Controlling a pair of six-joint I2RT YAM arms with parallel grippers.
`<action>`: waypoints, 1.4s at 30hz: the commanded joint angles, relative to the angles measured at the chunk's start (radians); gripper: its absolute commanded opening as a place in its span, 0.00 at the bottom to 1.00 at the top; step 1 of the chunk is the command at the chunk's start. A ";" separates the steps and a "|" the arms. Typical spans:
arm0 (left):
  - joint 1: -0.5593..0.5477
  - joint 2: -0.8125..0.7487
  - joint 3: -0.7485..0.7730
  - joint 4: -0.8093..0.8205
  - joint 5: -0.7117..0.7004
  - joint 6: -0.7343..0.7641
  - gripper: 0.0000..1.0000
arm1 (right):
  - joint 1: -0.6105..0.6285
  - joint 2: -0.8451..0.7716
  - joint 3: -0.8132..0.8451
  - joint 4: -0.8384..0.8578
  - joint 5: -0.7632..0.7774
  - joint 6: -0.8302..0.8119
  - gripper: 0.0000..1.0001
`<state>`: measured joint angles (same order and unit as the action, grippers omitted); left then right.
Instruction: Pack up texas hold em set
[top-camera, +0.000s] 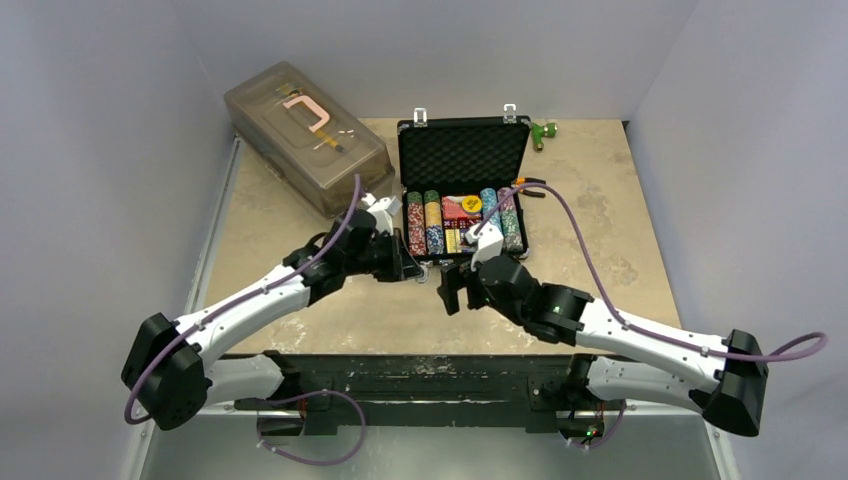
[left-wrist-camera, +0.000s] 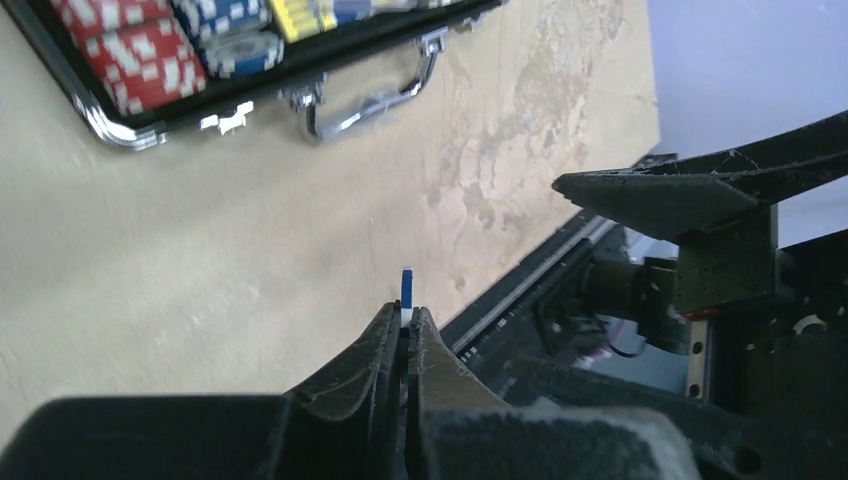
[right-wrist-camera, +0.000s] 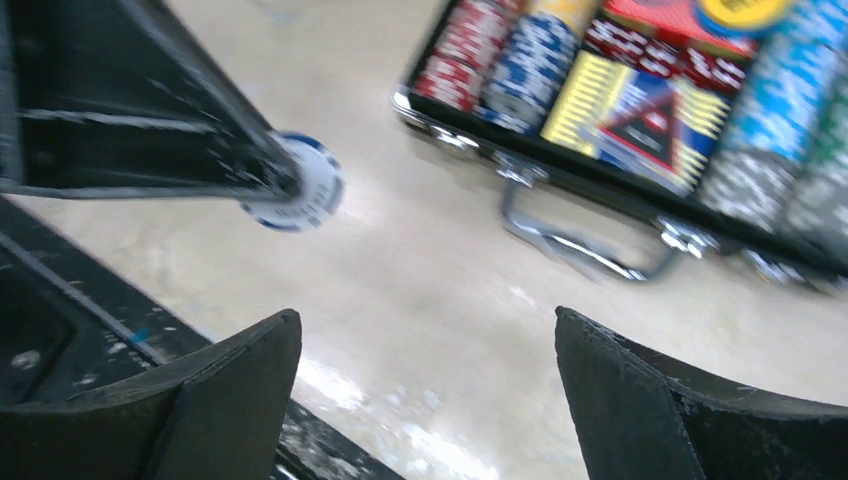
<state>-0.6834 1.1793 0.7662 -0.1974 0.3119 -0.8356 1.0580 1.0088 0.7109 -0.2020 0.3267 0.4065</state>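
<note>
Blue poker chip (left-wrist-camera: 407, 290) stands edge-on, pinched between my left gripper (left-wrist-camera: 405, 318) fingertips. Just across from it my right gripper (right-wrist-camera: 422, 325) gapes wide, empty. The open briefcase (top-camera: 463, 150) lies ahead of both. For a handover, I'd seat the right fingers firmly before the left lets go

Top view looks down from behind; wrist views (close, low) share the handle (left-wrist-camera: 372, 99).

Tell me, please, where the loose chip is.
Left wrist view: the blue poker chip is pinched in the left gripper, near the briefcase handle, opposite the open right gripper.
</note>
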 joint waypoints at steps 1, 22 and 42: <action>-0.075 0.068 0.106 0.017 -0.190 0.353 0.00 | -0.006 -0.095 0.037 -0.285 0.221 0.187 0.95; -0.119 0.607 0.571 -0.185 -0.190 1.214 0.00 | -0.005 -0.399 -0.045 -0.424 0.152 0.279 0.97; -0.120 0.676 0.561 -0.187 -0.278 1.312 0.00 | -0.006 -0.395 -0.045 -0.420 0.155 0.275 0.98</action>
<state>-0.8017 1.8568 1.3197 -0.3908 0.0414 0.4393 1.0542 0.6083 0.6621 -0.6296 0.4606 0.6708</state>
